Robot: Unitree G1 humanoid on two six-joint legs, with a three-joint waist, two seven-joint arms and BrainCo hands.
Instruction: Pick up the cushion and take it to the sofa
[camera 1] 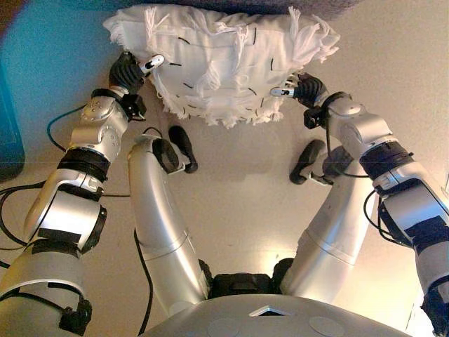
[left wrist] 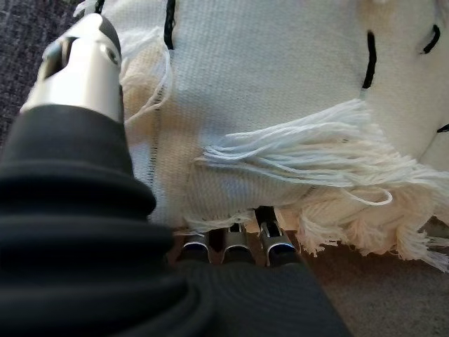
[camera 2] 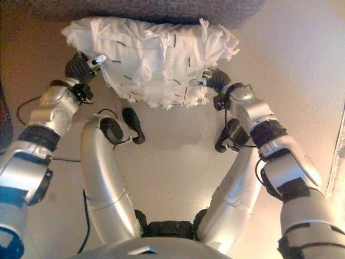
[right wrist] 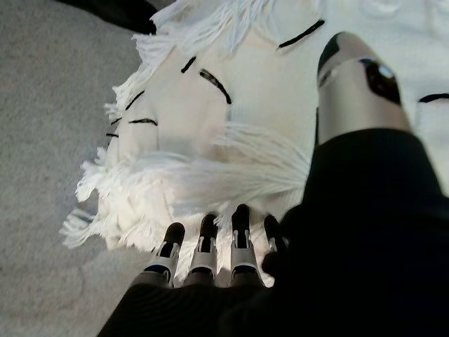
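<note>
Item: cushion [camera 1: 224, 63], white, fringed with tassels and stitched with short dark dashes. Count: one.

Position: resting between the two open hands, with its far edge at or against the dark grey sofa [camera 2: 161, 11]; whether it touches the sofa cannot be told.

Left hand [camera 1: 130, 70]: count one. At the cushion's left edge, thumb laid over the top face, fingers [left wrist: 235, 246] tucked beneath the fringed underside, but it does not yet clasp the cushion.

Right hand [camera 1: 303, 88]: count one. At the opposite edge, thumb on the upper face, fingers [right wrist: 203, 246] under the tasselled border, likewise not yet clasping the cushion.

Progress, as judged: the pick-up looks incomplete, since both hands are still open at the cushion. The carry has not yet begun, with the sofa just beyond the hands. Remaining: closing both hands on the cushion, lifting it, setting it down onto the sofa seat and letting go with both hands.

Other items: none beside the hands.
</note>
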